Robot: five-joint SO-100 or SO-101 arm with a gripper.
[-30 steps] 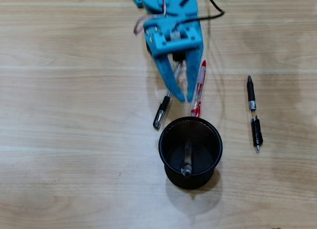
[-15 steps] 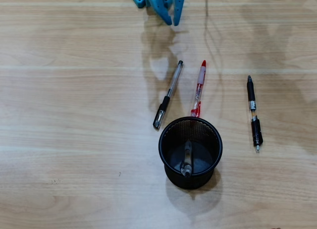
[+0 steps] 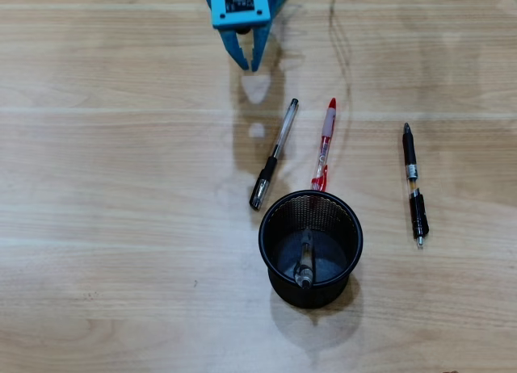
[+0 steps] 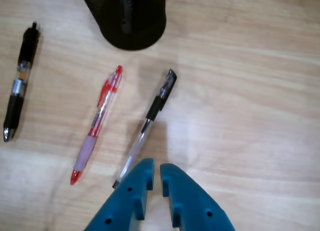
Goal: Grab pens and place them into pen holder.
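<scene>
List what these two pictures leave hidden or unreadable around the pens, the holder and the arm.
- Pen holder: wrist view's top edge cuts off its rim and inside.
- Pen in the holder: overhead view shows only its upper end; type unclear.
- Red pen: clip end meets the holder rim in overhead view; gap hidden there.
- Gripper: arm behind it cut off by the top edge.

The light wooden worktop (image 3: 97, 228) lies bare along its whole left side and across the near edge on either side of the black mesh pen holder (image 3: 311, 248). Toward the far edge, the blue two-finger gripper (image 3: 249, 64) hangs with its fingers nearly together. Three obstacles lie mid-table: a clear pen with a black cap (image 3: 274, 154), a red pen (image 3: 324, 144) whose end lies just short of the holder, and a black pen (image 3: 414, 183) well apart toward the right edge.
</scene>
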